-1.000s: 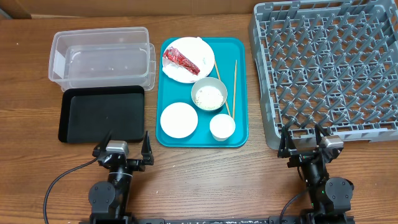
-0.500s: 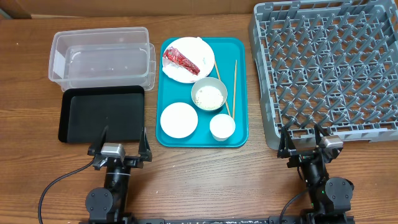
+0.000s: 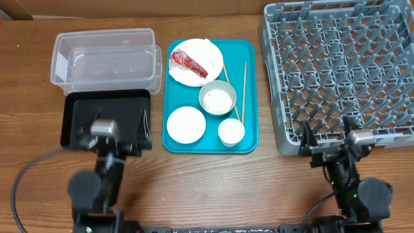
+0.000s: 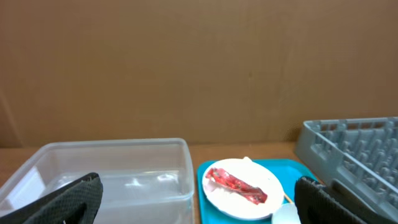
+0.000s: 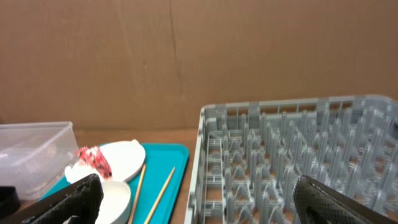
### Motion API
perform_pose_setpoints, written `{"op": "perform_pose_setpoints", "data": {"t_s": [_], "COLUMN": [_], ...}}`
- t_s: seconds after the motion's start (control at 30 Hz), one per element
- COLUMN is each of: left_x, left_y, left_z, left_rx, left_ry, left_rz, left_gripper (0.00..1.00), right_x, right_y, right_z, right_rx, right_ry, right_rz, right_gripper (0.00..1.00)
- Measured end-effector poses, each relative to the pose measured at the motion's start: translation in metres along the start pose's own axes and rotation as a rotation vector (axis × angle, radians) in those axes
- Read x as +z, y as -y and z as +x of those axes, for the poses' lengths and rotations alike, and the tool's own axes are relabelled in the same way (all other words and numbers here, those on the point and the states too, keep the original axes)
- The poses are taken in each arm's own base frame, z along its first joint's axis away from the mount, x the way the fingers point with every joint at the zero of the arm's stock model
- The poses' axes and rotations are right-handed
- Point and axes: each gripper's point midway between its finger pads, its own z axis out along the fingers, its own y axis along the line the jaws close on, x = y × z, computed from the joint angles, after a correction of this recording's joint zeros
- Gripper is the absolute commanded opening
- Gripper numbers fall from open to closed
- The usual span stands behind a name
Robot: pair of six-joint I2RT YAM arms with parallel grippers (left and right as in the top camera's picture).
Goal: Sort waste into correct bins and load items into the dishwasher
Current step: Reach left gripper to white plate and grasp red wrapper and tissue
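A teal serving tray (image 3: 248, 123) holds a large plate (image 3: 206, 57) with the red wrapper (image 3: 187, 63) on it, a bowl of rice (image 3: 217, 99), a small white dish (image 3: 185, 124), a small cup (image 3: 231, 131) and two chopsticks (image 3: 244, 81). I cannot tell the napkin apart from the plate. The clear tub (image 3: 103, 57) and black tray (image 3: 107, 113) lie to the left, and the grey dish rack (image 3: 339, 65) to the right. My left gripper (image 3: 111, 134) is open and blurred over the black tray's front edge. My right gripper (image 3: 336, 144) is open at the rack's front edge.
The left wrist view shows the tub (image 4: 106, 168), wrapper (image 4: 236, 185) and rack corner (image 4: 354, 146) between open fingers (image 4: 199, 208). The right wrist view shows the rack (image 5: 298, 155), chopsticks (image 5: 160, 191) and open fingers (image 5: 199, 208). A cardboard wall stands behind.
My left gripper has moved away from the table's front edge, onto the black tray's front. My right gripper has shifted right and toward the rack. Both stay open.
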Motion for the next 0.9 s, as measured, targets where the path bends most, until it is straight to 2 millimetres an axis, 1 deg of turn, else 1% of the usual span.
{"op": "perform_pose_setpoints", "data": {"t_s": [0.1,0.17,0.3,0.4,0.53,0.6,0.63,0.7,0.77,0.87,0.9], "left_x": [0.021,0.037,0.073,0.102,0.131,0.149,0.157,0.167,0.175,0.19,0.198], "left_y": [0.006,0.009,0.016,0.028,0.047,0.059,0.067,0.075,0.083,0.09,0.092], "left_z": [-0.012,-0.017,-0.026,-0.04,-0.055,-0.064,-0.064,-0.061,-0.048,-0.018,-0.004], "left_rx": [-0.011,-0.023,-0.058,-0.076,-0.089,-0.089,-0.091,-0.088,-0.086,-0.086,-0.087], "left_ry": [-0.1,-0.184,-0.375,-0.49,-0.622,-0.669,-0.709,-0.77,-0.855,-0.964,-0.994], "left_rz": [0.033,0.054,0.095,0.136,0.185,0.213,0.228,0.247,0.259,0.266,0.268], "left_gripper": [1.0,1.0,1.0,1.0,1.0,1.0,1.0,1.0,1.0,1.0,1.0], "right_x": [0.005,0.009,0.022,0.034,0.048,0.058,0.065,0.075,0.083,0.092,0.093], "right_y": [-0.001,-0.002,-0.003,-0.003,-0.002,-0.003,-0.003,-0.005,-0.007,-0.015,-0.018], "right_z": [-0.02,-0.028,-0.045,-0.058,-0.061,-0.06,-0.059,-0.053,-0.05,-0.035,-0.03], "right_rx": [-0.011,-0.014,-0.012,-0.005,0.01,0.017,0.023,0.034,0.043,0.071,0.08], "right_ry": [-0.038,-0.077,-0.196,-0.282,-0.456,-0.535,-0.574,-0.638,-0.663,-0.719,-0.735], "right_rz": [0.004,0.007,0.016,0.023,0.036,0.036,0.033,0.02,0.006,-0.048,-0.065], "right_gripper": [1.0,1.0,1.0,1.0,1.0,1.0,1.0,1.0,1.0,1.0,1.0]}}
